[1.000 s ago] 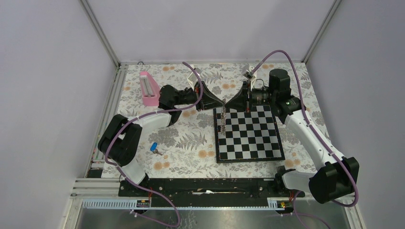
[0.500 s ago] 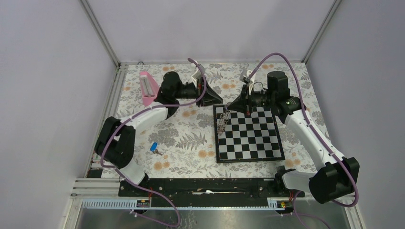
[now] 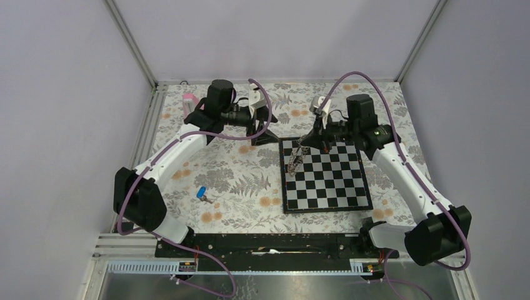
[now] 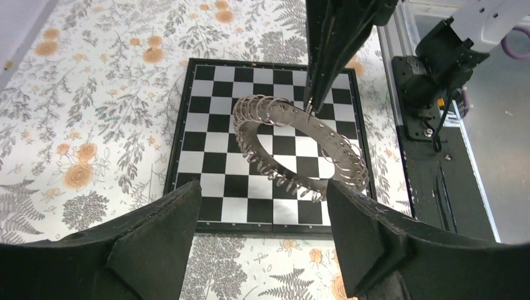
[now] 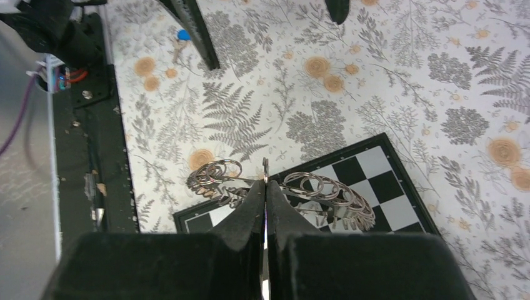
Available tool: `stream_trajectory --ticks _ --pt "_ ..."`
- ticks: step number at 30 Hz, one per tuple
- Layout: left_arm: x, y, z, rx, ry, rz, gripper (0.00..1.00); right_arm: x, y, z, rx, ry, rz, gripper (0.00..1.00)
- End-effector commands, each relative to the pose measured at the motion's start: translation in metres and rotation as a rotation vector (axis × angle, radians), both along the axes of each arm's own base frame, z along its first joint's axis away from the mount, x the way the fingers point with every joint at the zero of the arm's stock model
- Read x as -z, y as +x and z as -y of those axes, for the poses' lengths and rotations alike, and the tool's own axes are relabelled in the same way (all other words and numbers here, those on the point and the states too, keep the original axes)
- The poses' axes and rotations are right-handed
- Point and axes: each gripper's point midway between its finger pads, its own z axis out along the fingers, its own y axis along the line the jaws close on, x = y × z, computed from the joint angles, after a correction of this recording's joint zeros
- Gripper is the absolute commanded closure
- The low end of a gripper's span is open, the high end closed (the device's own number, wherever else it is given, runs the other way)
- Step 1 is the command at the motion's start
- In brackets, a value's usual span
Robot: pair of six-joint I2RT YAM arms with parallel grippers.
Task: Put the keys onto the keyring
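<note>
Now: ring in the pinch, key lying on the cloth

Nearest the arm bases, the key (image 3: pixel 201 193), with its blue head, lies alone on the floral cloth (image 3: pixel 237 181). It is on the left arm's side, well apart from both grippers and from the chessboard (image 3: pixel 325 181).

Further in, over the far-left part of the board, the right gripper (image 5: pixel 265 181) is closed tight on the upper rim of the keyring (image 4: pixel 294 147). The ring hangs tilted from that pinch with its wide centre open. Whether its lower edge touches the squares I cannot tell.

Just beyond and to the left, the left gripper (image 4: pixel 262 200) stands with its jaws spread wide and nothing between them, facing the ring from beside the board.

My reading is that the ring is being presented and steadied, and no key has been threaded. The next move probably falls to the left arm. It needs to move in to the ring and close there, leaving the small key on the cloth. The right pinch has to hold firm meanwhile.
</note>
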Motion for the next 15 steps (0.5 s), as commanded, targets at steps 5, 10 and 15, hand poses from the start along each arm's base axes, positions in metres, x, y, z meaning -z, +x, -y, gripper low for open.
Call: stream_trajectory --ticks 5,10,15 --pt "-0.029 -0.038 0.0 0.166 -0.04 0.055 0.2 -0.01 0.002 -0.022 -0.058 -0.096 0.13 1.0" --pt "-0.021 -0.055 0.013 0.253 -0.047 0.093 0.31 -0.014 -0.004 -0.033 -0.092 -0.096 0.134 1.0" --pt "-0.013 -0.059 0.024 0.284 -0.038 0.123 0.47 -0.013 -0.011 -0.038 -0.114 -0.095 0.128 1.0"
